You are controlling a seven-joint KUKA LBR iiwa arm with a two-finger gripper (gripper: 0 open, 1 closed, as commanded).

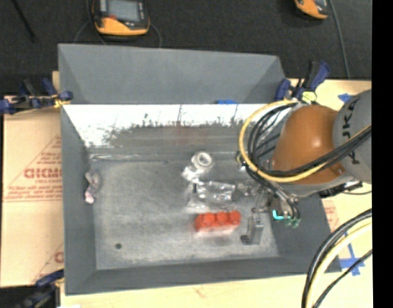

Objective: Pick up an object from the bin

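Note:
My gripper [253,231] hangs low over the bin floor near the right wall, toward the front. Just to its left lies a red lumpy thing in a clear wrapper [217,221], close beside the gripper; contact between them cannot be made out. Behind that lies a crumpled clear plastic packet [211,192]. Farther back sits a small whitish ring-shaped thing [200,161].
A small pale pink and grey thing [91,187] lies alone by the left wall. The arm with its orange cover and looped cables hangs over the bin's right side. The bin's walls slope inward around the floor.

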